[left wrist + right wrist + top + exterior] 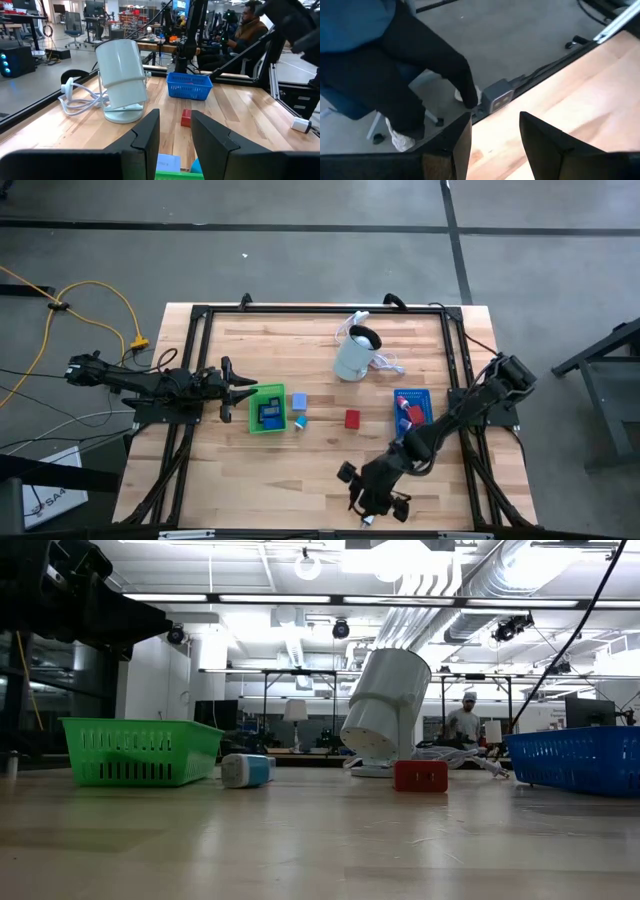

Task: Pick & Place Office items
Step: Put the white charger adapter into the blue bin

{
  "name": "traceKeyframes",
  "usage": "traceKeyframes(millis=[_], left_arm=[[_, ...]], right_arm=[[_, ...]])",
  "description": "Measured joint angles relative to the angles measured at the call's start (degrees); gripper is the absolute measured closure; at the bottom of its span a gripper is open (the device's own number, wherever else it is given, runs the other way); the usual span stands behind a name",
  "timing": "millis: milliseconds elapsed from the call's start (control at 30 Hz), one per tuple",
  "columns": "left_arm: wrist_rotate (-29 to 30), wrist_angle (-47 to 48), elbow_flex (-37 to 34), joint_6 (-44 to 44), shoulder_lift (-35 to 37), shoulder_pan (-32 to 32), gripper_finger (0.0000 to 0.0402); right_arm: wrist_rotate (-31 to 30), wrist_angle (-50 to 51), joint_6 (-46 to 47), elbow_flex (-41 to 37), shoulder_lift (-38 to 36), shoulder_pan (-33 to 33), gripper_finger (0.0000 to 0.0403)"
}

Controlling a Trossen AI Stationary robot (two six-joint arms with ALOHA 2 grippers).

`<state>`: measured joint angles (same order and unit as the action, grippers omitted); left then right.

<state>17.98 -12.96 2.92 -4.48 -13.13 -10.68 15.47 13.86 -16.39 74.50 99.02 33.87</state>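
Observation:
The office items lie mid-table: a red block [352, 418], a pale blue block [298, 402] and a small teal piece [300, 422]. A blue piece [270, 415] sits in the green tray [252, 420]. Red and white pieces [405, 412] lie in the blue tray [424, 396]. My left gripper [250, 390] waits level at the green tray's left side, with a narrow empty gap between its fingers [175, 125]. My right gripper [372, 505] hangs over the table's near edge, tilted down and outward; its fingers stand apart with nothing between them [495, 130]. A small white piece [301, 125] lies on the table by it.
A pale cylindrical appliance [355, 355] stands tilted at the far middle, its white cord [388, 365] looped beside it. A black frame [320, 310] runs round the table. A seated person's legs [395, 60] are just beyond the near edge. Bare wood lies at the near left.

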Motion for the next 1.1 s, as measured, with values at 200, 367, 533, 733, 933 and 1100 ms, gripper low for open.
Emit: traceKeyframes(millis=[200, 367, 533, 733, 933, 1100], left_arm=[[0.0, 0.0, 0.0, 0.0, 0.0, 0.0, 0.0298], [0.0, 0.0, 0.0, 0.0, 0.0, 0.0, 0.0298], [0.0, 0.0, 0.0, 0.0, 0.0, 0.0, 0.0298], [0.0, 0.0, 0.0, 0.0, 0.0, 0.0, 0.0298], [0.0, 0.0, 0.0, 0.0, 0.0, 0.0, 0.0298], [0.0, 0.0, 0.0, 0.0, 0.0, 0.0, 0.0298]], right_arm=[[-0.5, -0.1, -0.9, 0.0, 4.0, 2.6, 0.025], [-0.4, -0.2, -2.0, 0.0, 7.6, 5.0, 0.025], [-0.4, -0.4, -2.1, 0.0, 10.4, 6.8, 0.025], [-0.7, -0.5, -2.1, -0.1, 11.4, 7.0, 0.025], [-1.7, 0.0, -2.1, -0.1, 11.4, 7.0, 0.025], [-3.6, 1.9, -2.1, -0.1, 11.4, 7.0, 0.025]])
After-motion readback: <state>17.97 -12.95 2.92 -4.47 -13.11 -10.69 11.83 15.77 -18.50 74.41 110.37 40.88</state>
